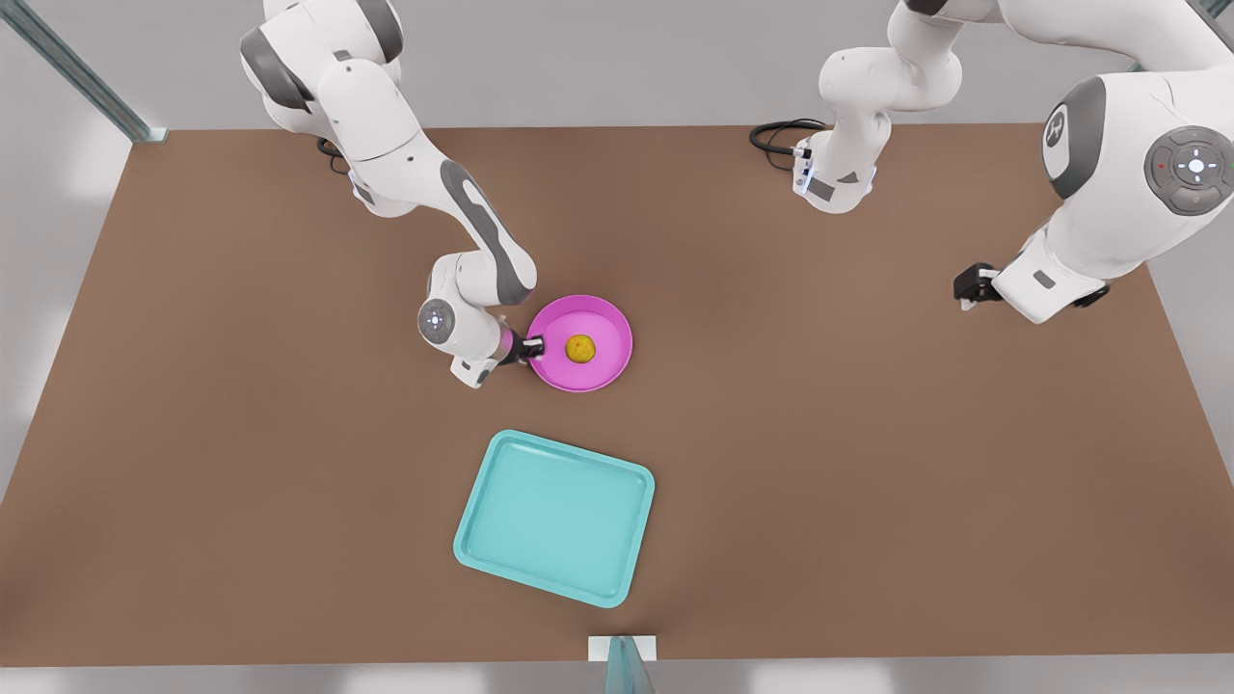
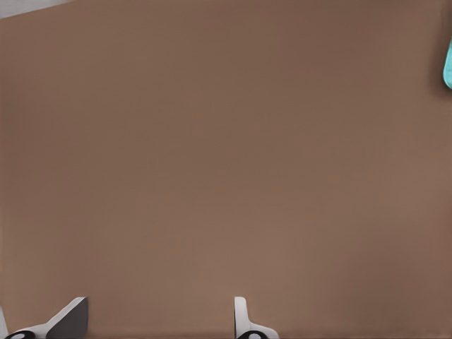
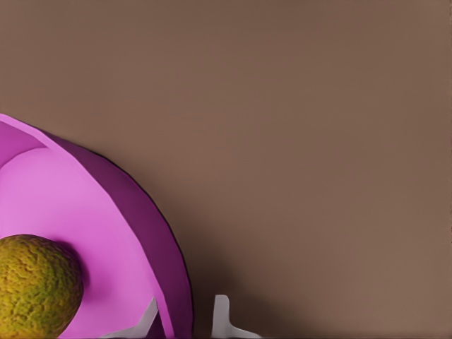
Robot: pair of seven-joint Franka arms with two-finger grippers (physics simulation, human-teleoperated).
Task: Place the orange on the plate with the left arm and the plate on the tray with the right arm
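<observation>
The orange [image 1: 579,348] sits in the middle of the pink plate [image 1: 605,328], so the plate is the thing to move now. It looks stiff, thin-walled and light, with a smooth, likely slippery rim; the loose, round orange could roll if the plate tips, so it wants a level carry.

The right claw [image 1: 536,345] has its 2 fingers [image 3: 221,316] straddling the plate's rim on the front view's left, 1 inside and 1 outside, with a sliver of gap, so not yet pinched. That rim is the sensible hold.

The teal tray [image 1: 554,517] lies near on the tabletop [image 1: 868,463], apart from the plate.

The left claw [image 1: 967,286] waits well off at the front view's right, fingers [image 2: 242,318] spread and holding nothing.
</observation>
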